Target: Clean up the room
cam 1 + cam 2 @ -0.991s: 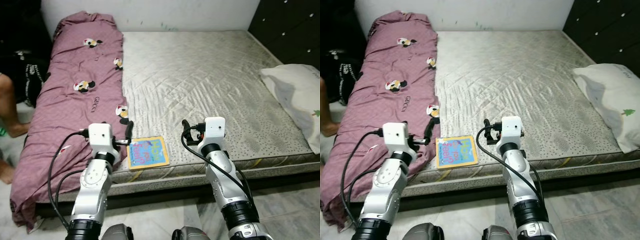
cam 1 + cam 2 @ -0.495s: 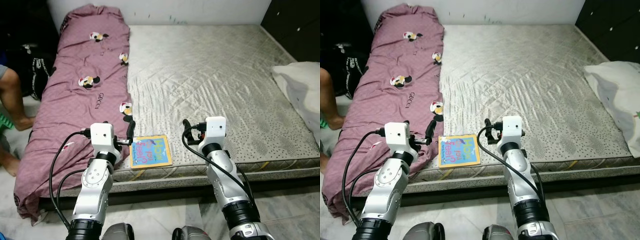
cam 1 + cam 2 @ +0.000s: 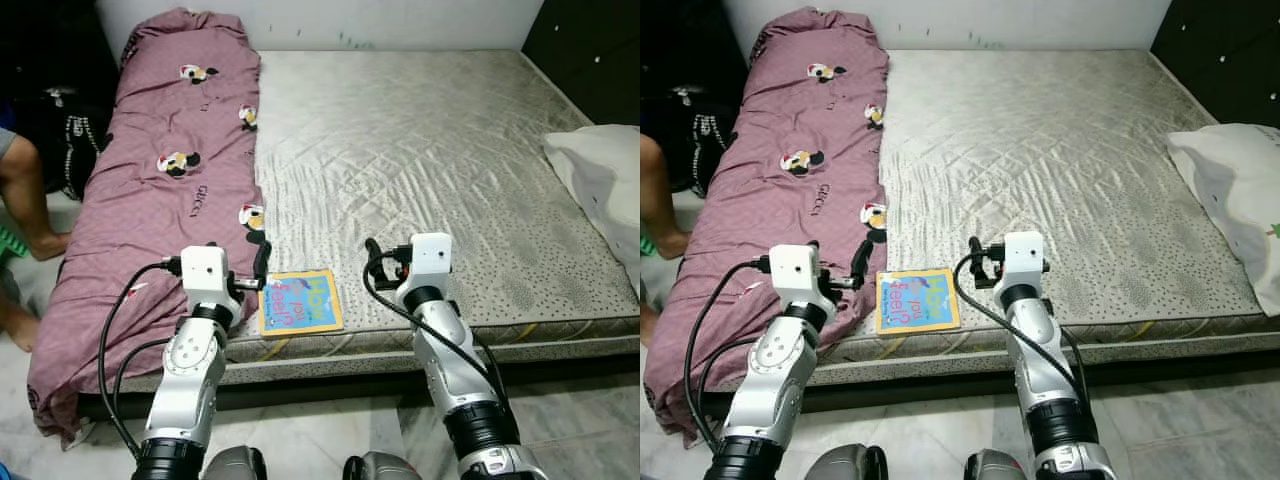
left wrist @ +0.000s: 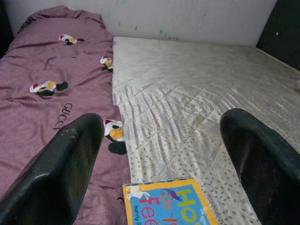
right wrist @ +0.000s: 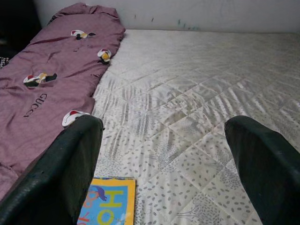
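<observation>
The book [image 3: 300,301] lies flat at the bed [image 3: 440,150] edge; thin, stiff, light, best pinched by its overhanging side. Left end effector [image 4: 159,154] and right end effector [image 5: 164,154] are both spread apart.

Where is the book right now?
In the left eye view the book lies flat at the mattress's near edge, between the left gripper and the right gripper, just beside the purple blanket.
</observation>
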You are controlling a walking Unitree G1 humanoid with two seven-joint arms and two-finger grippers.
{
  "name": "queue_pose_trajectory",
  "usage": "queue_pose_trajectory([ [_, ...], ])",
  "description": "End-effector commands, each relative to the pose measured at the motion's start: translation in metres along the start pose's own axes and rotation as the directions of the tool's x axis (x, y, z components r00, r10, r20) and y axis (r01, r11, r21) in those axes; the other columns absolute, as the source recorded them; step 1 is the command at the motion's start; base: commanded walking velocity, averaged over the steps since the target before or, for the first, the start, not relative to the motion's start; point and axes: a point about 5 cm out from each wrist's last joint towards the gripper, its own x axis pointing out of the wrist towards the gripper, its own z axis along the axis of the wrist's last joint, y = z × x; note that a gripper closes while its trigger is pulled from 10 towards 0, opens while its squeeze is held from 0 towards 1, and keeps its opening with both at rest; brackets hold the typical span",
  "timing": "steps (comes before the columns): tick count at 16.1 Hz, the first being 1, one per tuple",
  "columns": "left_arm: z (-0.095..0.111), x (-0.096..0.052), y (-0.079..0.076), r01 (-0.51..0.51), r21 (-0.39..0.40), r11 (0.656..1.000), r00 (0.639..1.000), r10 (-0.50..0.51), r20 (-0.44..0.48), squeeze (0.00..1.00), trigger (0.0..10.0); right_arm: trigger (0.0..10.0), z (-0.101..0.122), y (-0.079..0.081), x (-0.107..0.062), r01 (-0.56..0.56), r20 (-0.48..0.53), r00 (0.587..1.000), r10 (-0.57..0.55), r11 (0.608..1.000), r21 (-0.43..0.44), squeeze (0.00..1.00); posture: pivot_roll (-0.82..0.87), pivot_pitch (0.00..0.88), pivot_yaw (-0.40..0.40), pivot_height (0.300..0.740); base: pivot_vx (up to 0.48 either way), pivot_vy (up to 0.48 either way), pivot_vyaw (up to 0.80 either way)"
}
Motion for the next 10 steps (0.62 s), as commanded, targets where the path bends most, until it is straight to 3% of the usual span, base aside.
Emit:
queue_pose_trajectory([
  [1, 0.002, 0.0003, 0.0, 0.005, -0.002, 1.0, 1.0, -0.004, 0.01, 0.0, 10.0, 10.0, 0.0027, -0.003, -0.0013, 0.006, 0.02, 1.0, -0.006, 1.0, -0.002, 0.0, -0.01, 0.05, -0.018, 0.74, 0.259, 0.0, 0.0],
  [10, 0.0023, 0.0009, -0.0016, 0.014, -0.005, 1.0, 1.0, -0.014, 0.014, 0.0, 10.0, 10.0, 0.0037, -0.0037, -0.0008, 0.007, 0.025, 1.0, -0.007, 1.0, -0.002, 0.0, -0.02, 0.049, -0.019, 0.74, 0.299, 0.0, 0.0],
])
